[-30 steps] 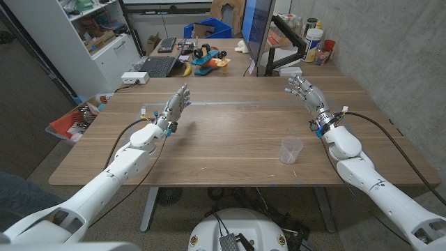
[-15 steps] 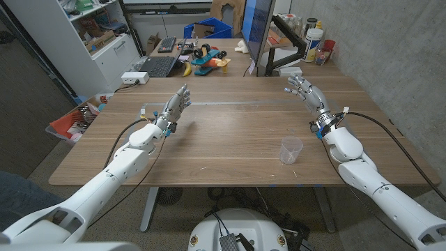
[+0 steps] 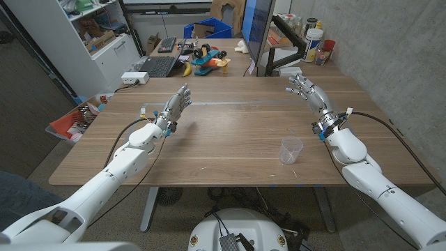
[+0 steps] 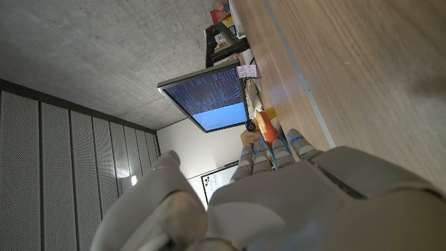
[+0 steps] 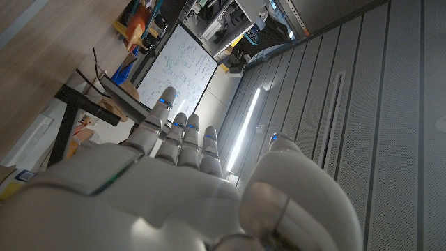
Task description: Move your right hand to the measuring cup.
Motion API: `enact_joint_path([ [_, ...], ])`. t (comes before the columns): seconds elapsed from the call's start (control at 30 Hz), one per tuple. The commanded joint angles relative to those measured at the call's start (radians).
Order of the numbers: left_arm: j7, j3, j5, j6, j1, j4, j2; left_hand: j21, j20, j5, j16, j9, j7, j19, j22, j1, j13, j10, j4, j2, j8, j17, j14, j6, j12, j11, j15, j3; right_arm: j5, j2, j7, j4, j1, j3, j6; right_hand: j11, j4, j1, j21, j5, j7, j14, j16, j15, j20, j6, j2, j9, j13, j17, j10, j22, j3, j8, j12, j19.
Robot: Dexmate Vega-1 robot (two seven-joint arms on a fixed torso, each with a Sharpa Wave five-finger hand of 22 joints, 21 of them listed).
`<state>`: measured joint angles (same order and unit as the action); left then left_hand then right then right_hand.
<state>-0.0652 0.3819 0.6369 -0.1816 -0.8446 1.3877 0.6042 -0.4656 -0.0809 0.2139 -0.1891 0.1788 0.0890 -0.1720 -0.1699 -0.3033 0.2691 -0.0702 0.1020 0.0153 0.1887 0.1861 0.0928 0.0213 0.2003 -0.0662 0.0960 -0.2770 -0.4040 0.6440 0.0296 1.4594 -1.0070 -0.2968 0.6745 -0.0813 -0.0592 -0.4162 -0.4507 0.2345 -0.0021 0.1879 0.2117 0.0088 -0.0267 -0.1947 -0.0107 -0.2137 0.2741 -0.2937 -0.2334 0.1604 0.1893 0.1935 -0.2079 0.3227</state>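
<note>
The left robot hand (image 3: 178, 103) hangs over the wooden surface (image 3: 230, 132), well to the left of the measuring cup (image 3: 291, 150), its fingers spread and holding nothing. The clear cup stands upright near the surface's front edge. The right robot hand (image 3: 304, 88) is beyond the cup and slightly to its right, well apart from it, fingers loosely spread and empty

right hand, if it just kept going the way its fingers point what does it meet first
Probably nothing on the table: the right hand points toward the far edge, where the monitor stand is the nearest thing in line, though depth is unclear. The cup is behind it, near the forearm.
</note>
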Motion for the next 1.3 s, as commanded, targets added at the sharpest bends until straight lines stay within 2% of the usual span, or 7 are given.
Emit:
enact_joint_path([
  [0.03,0.004,0.007,-0.004,0.002,0.0,0.003,-0.005,0.002,-0.01,-0.005,-0.008,0.002,0.007,-0.015,-0.002,0.002,0.0,0.002,-0.009,-0.01,0.008,0.002,-0.002,-0.011,0.009,-0.002,-0.002,-0.001,0.066,0.001,-0.042,0.012,-0.03,0.015,0.041,0.004,0.001,0.008,0.003,0.011,0.0,0.017,0.008,-0.003,0.004,0.009,-0.006,0.002,-0.002,0.002,-0.015,0.004,-0.001,0.001,-0.006,0.015],
  [0.5,0.013,0.012,-0.01,0.006,0.007,0.0,-0.012,0.009,-0.012,-0.006,-0.008,0.002,0.011,-0.014,-0.002,0.004,-0.006,0.003,-0.011,-0.011,0.009,0.002,-0.002,-0.02,0.009,-0.004,0.0,0.0,0.119,0.011,-0.071,0.029,-0.064,0.044,0.083,0.022,0.001,0.013,0.013,0.017,-0.011,0.032,0.011,-0.006,0.004,0.005,-0.008,0.006,-0.01,0.01,-0.027,0.004,-0.005,0.004,-0.006,0.028],
  [0.57,0.014,0.012,-0.009,0.007,0.007,0.0,-0.013,0.01,-0.012,-0.006,-0.008,0.002,0.01,-0.013,-0.002,0.004,-0.007,0.003,-0.011,-0.011,0.009,0.002,-0.002,-0.022,0.009,-0.005,0.0,0.0,0.128,0.011,-0.078,0.03,-0.069,0.049,0.09,0.045,0.001,0.017,0.02,0.021,-0.028,0.035,0.01,-0.006,0.004,-0.005,-0.009,0.008,-0.015,0.015,-0.037,0.004,-0.007,0.008,-0.008,0.03],
  [0.6,0.015,0.013,-0.01,0.007,0.008,0.0,-0.013,0.011,-0.012,-0.006,-0.008,0.002,0.01,-0.013,-0.002,0.004,-0.008,0.003,-0.011,-0.012,0.01,0.002,-0.002,-0.024,0.009,-0.005,-0.001,0.001,0.128,0.01,-0.079,0.031,-0.071,0.05,0.093,0.054,0.002,0.018,0.027,0.024,-0.05,0.041,0.011,-0.015,0.003,-0.02,-0.009,0.01,-0.021,0.019,-0.044,0.004,-0.008,0.013,-0.008,0.034],
  [0.67,0.017,0.013,-0.011,0.008,0.008,0.001,-0.014,0.013,-0.013,-0.006,-0.008,0.002,0.01,-0.012,-0.002,0.004,-0.009,0.003,-0.011,-0.012,0.01,0.002,-0.002,-0.026,0.009,-0.003,0.0,0.001,0.136,0.01,-0.082,0.031,-0.073,0.052,0.099,0.082,0.004,0.019,0.037,0.03,-0.073,0.054,0.013,-0.023,0.007,-0.047,-0.009,0.012,-0.028,0.027,-0.067,0.004,-0.009,0.021,-0.012,0.044],
  [1.1,0.026,0.019,-0.015,0.018,0.005,0.008,-0.015,0.018,-0.013,-0.007,-0.008,0.002,0.012,-0.009,-0.003,0.005,-0.014,0.003,-0.012,-0.013,0.01,0.002,-0.002,-0.032,0.01,-0.007,-0.001,0.002,0.187,0.017,-0.097,0.041,-0.095,0.069,0.122,0.101,0.009,0.019,0.058,0.041,-0.114,0.067,0.012,-0.023,0.003,-0.124,-0.007,0.017,-0.044,0.043,-0.093,0.004,-0.01,0.042,-0.012,0.06],
  [1.3,0.03,0.021,-0.02,0.02,0.005,0.011,-0.015,0.021,-0.012,-0.008,-0.008,0.002,0.011,-0.008,-0.003,0.006,-0.017,0.005,-0.013,-0.014,0.01,0.002,-0.002,-0.034,0.01,-0.005,0.0,0.003,0.265,0.013,-0.141,0.049,-0.108,0.092,0.128,0.105,0.01,0.018,0.062,0.043,-0.117,0.07,0.012,-0.023,0.001,-0.131,-0.006,0.018,-0.046,0.046,-0.096,0.004,-0.01,0.042,-0.011,0.062],
])
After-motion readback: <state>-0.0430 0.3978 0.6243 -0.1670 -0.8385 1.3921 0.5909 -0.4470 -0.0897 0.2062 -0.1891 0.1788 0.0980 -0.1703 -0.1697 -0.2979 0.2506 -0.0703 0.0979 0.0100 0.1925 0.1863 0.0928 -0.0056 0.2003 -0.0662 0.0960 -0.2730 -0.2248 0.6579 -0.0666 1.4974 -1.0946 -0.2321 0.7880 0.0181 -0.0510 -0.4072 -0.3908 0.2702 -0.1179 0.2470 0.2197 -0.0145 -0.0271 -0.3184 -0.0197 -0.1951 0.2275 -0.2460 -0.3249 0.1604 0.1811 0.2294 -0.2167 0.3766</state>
